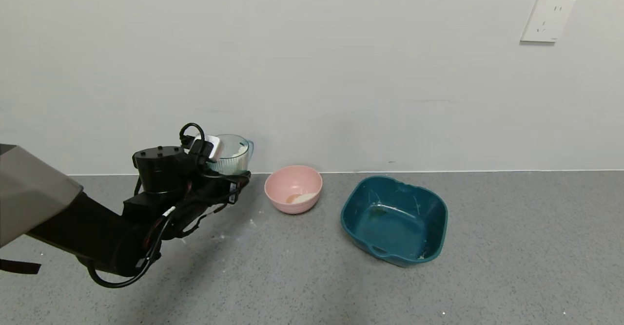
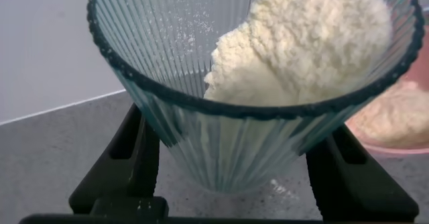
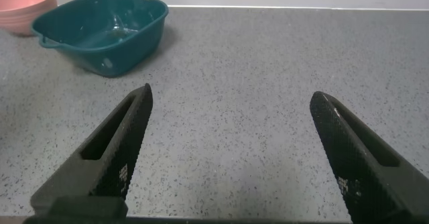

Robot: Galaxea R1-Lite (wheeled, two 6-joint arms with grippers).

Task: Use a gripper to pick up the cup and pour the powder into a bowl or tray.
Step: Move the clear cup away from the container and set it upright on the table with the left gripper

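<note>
The black left gripper [image 1: 229,179] on its grey-and-black arm is holding the small transparent blue-green ribbed plastic cup [image 1: 232,154] above the grey speckled counter [image 1: 512,247]. Its jaws are clamped on the cup's lower part, one finger [image 2: 124,160] on each side of the ribbed wall. The cup is sitting between the jaws, almost upright, and the fine white powder [image 2: 301,43] inside it is lying heaped against one side of the wall, reaching close to the rim. The small round pale pink plastic bowl [image 1: 293,188] is standing near the jaws, on the side away from the arm, not touching the cup; some pale powder is lying at its bottom. Beyond the bowl, farther from the jaws, the larger dark teal squarish plastic tub [image 1: 394,220] is standing.

The right gripper [image 3: 231,157] is hanging over the bare counter with its jaws wide apart and nothing between them; the tub and the bowl are well apart from it.
</note>
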